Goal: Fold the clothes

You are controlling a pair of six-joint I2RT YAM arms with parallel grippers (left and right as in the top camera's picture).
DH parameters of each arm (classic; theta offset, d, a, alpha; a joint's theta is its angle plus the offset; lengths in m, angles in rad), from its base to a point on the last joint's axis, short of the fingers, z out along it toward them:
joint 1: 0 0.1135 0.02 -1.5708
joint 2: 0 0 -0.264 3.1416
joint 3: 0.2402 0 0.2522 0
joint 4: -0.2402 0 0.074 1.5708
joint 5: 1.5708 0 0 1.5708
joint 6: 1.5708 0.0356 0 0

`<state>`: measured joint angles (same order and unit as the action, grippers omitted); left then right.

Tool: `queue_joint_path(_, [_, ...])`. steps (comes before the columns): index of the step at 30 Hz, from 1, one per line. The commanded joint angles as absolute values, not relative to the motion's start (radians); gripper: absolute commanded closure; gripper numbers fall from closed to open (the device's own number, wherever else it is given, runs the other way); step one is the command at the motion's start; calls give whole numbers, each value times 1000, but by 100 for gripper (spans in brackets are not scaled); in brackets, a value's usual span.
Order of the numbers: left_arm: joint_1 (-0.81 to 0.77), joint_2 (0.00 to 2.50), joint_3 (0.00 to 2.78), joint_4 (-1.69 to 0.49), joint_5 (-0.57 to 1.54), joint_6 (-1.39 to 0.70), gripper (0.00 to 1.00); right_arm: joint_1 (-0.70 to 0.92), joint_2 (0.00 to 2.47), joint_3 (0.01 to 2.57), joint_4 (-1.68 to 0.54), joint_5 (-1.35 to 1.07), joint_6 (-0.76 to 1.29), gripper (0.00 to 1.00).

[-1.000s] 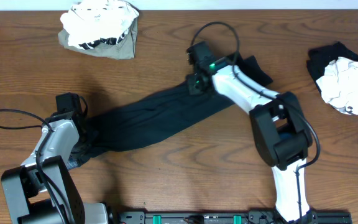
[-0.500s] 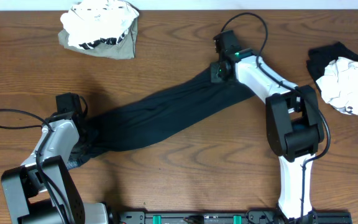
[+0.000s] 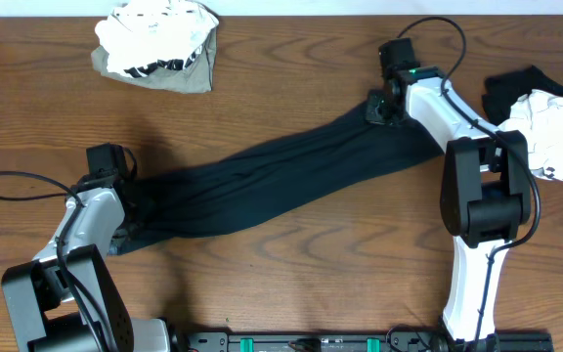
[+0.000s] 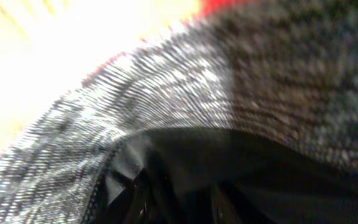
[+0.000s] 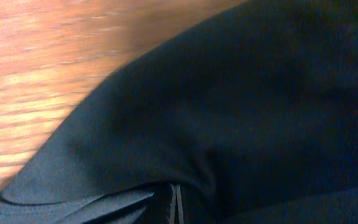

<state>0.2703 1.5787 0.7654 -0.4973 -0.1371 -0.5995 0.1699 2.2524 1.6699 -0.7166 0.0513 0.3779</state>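
At either end, left pincer (image 3: pixel 128 211) sits part open and right pincer (image 3: pixel 378 108) clenches the black garment (image 3: pixel 262 181).

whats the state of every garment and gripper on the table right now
long black fabric garment, unfolded, stretched diagonally between the two grippers
left gripper, part open at the end with the heathered grey band
right gripper, shut on the opposite end
white and olive-grey fabric bundle, crumpled, unfolded, untouched
white fabric garment, crumpled, lying on the small black fabric garment
small black fabric garment, bunched, partly covered
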Motion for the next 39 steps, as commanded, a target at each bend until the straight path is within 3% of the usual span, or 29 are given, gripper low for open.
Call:
queue_joint_path(1, [278,1594,760,-476,-165,-577,66,138,2323,1634,-760,184,438,99])
queue_joint_path(15, [286,1594,760,-432,-189,-580,61,142,2284,1634,-829,294,538,99])
queue_joint_path(24, [393,1593,766,-440,-191,-585,60,142,2160,1634,-858,315,538,99])
queue_joint_path(29, [429,1591,779,-447,-152,-584,47,142,2113,1634,-872,327,538,95])
queue_joint_path(32, [432,1583,798,-458,-112,-584,23,142,2085,1634,-883,325,537,85])
queue_joint_path(35, [432,1570,808,-473,-76,-584,5,142,2064,1634,-907,320,533,62])
queue_joint_path(36, [432,1564,809,-476,-63,-584,1,142,2056,1634,-922,311,522,54])
queue_joint_path(38, [432,1552,809,-480,-60,-582,2,140,2049,1634,-949,306,514,26])
queue_joint_path(39, [432,1544,809,-481,-60,-577,2,137,2047,1634,-963,306,513,19])
